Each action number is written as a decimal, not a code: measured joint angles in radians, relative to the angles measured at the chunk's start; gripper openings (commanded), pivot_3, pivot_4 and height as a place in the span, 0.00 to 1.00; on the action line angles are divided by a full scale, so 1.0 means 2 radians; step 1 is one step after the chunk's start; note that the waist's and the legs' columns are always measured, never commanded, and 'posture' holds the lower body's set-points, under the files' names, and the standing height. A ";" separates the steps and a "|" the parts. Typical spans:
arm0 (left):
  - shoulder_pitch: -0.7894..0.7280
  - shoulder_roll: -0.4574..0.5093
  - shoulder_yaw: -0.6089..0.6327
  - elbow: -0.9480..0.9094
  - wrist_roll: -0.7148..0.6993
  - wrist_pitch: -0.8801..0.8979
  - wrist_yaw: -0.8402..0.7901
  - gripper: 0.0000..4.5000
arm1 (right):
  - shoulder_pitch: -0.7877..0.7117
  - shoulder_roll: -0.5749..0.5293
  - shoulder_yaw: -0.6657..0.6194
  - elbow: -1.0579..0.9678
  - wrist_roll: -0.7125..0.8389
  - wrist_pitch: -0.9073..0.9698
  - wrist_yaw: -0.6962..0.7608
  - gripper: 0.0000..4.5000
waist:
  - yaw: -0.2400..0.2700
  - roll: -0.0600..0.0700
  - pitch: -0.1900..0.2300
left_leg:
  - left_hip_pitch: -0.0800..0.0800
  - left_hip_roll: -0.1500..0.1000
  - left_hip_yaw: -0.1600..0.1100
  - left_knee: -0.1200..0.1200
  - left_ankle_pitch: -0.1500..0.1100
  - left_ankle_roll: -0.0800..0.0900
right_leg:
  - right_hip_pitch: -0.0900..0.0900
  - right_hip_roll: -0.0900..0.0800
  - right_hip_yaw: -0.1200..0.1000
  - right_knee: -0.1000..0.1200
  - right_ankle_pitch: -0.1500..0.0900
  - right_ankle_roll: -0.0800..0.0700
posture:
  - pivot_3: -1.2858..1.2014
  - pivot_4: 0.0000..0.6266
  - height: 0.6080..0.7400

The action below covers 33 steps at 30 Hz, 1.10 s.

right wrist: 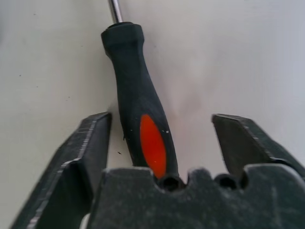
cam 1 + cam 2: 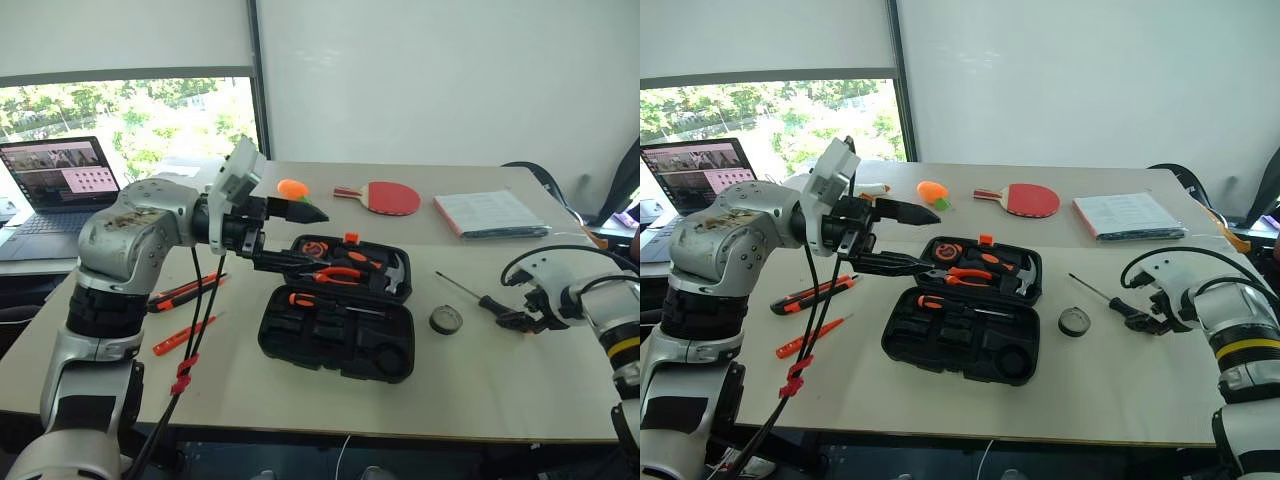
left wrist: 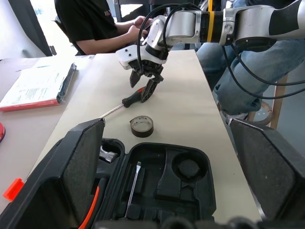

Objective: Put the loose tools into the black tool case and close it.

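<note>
The black tool case point(image 2: 272, 338) lies open mid-table, with pliers and a hammer in its lid point(image 2: 1032, 290). A black-and-orange screwdriver point(image 2: 492, 306) lies to its right, beside a black tape roll point(image 2: 446, 319). My right gripper point(image 1: 161, 119) is open, one finger on each side of the screwdriver's handle point(image 1: 136, 102), with a gap on both sides. My left gripper point(image 2: 305, 238) hangs open and empty in the air over the case's left end. An orange-black utility knife point(image 2: 812, 295) and a thin orange tester screwdriver point(image 2: 812, 336) lie left of the case.
A red paddle point(image 2: 390, 197), an orange object point(image 2: 292, 188) and a stack of papers point(image 2: 490, 213) sit at the back of the table. An open laptop point(image 2: 60, 190) stands far left. A seated person point(image 3: 95, 24) is beyond the table's right end.
</note>
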 measured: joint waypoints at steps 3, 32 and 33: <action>-0.001 0.000 0.000 0.001 0.000 -0.001 0.001 1.00 | 0.001 0.000 0.001 0.000 -0.002 -0.009 0.020 0.38 | 0.000 0.000 0.000 | 0.000 0.000 0.000 0.000 0.000 0.000 | 0.000 0.000 0.000 0.000 0.000 0.000 | 0.52 0.24 1.00; 0.001 0.090 -0.013 0.054 0.027 -0.047 -0.075 1.00 | -0.048 0.103 0.112 -0.392 0.069 0.116 0.108 0.22 | 0.008 0.003 0.003 | -0.003 0.000 -0.002 0.001 0.000 0.000 | -0.003 0.000 -0.002 0.002 0.000 0.000 | 0.52 0.24 1.00; 0.002 0.090 -0.014 0.054 0.027 -0.047 -0.075 1.00 | -0.048 0.105 0.116 -0.391 0.068 0.118 0.105 0.22 | 0.009 0.003 0.003 | -0.003 0.000 -0.002 0.001 0.000 0.000 | -0.003 0.000 -0.002 0.002 0.000 0.000 | 0.52 0.24 1.00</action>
